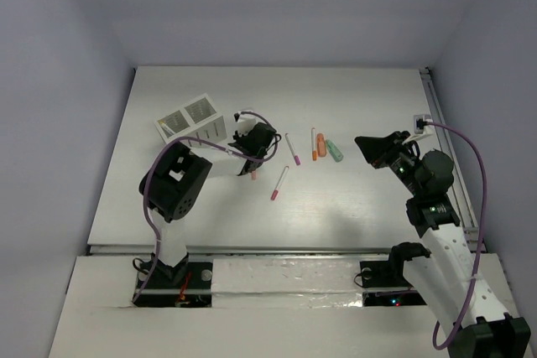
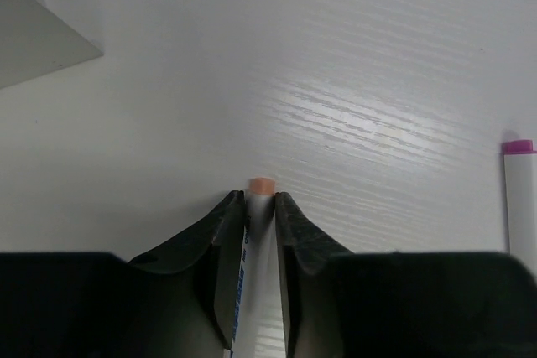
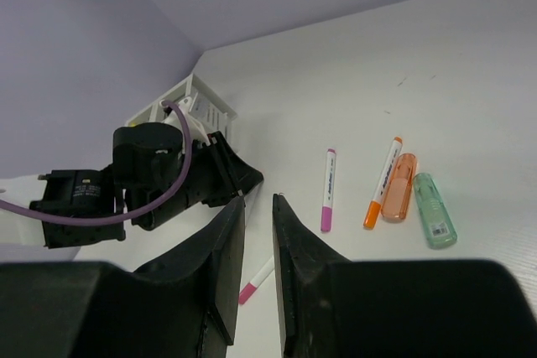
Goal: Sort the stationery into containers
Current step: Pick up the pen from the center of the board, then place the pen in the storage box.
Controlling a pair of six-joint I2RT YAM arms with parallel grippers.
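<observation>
Left gripper [image 2: 260,200] tight around white pen [image 2: 259,236], peach tip forward

In the left wrist view the left gripper [image 2: 259,200] covers all but a strip of the peach-tipped pen [image 2: 257,241] it clamps; the magenta-capped pen [image 2: 520,199] and the organiser box [image 2: 38,35] run off the edges. What sits in the box is too small to tell from above

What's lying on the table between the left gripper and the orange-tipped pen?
A magenta-ended pen, lying apart from both, clearest in the top view.
</observation>
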